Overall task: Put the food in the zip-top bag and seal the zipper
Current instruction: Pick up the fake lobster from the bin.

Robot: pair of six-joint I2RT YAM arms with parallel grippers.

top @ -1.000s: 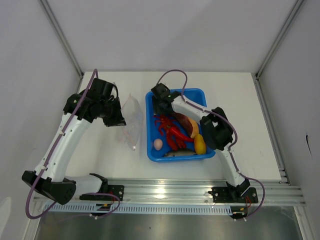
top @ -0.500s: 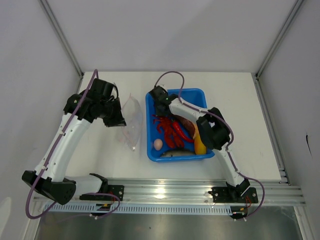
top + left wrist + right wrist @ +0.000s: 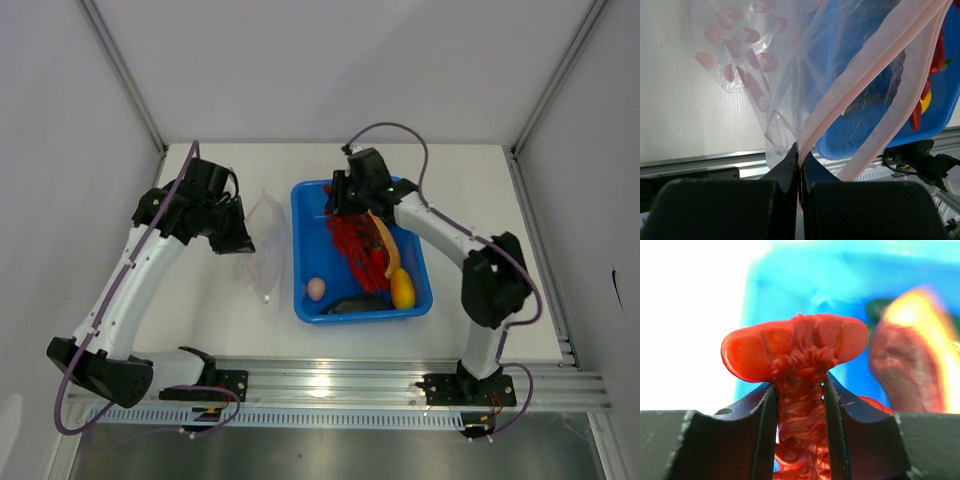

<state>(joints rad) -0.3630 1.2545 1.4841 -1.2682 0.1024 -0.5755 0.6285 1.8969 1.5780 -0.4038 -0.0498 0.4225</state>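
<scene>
The clear zip-top bag (image 3: 264, 240) hangs left of the blue tub, and my left gripper (image 3: 241, 241) is shut on its mouth edge. In the left wrist view the pink zipper (image 3: 856, 79) runs up from my left gripper (image 3: 800, 156), and the bag (image 3: 760, 65) stands open. Over the tub's far end my right gripper (image 3: 340, 205) is shut on a red food (image 3: 353, 245) that dangles into the tub. In the right wrist view the jaws of my right gripper (image 3: 800, 395) squeeze the ridged red food (image 3: 795, 342) below its fan-shaped end.
The blue tub (image 3: 300, 262) holds a pale egg (image 3: 316, 288), a grey fish (image 3: 356, 304), a yellow pepper (image 3: 403, 291) and a brown steak (image 3: 386, 242). The metal rail (image 3: 330, 385) carrying the arm bases runs along the near table edge.
My right gripper closed on the red food and swung toward the tub's far end, drawing the food up. The left arm and the bag have stayed put.
</scene>
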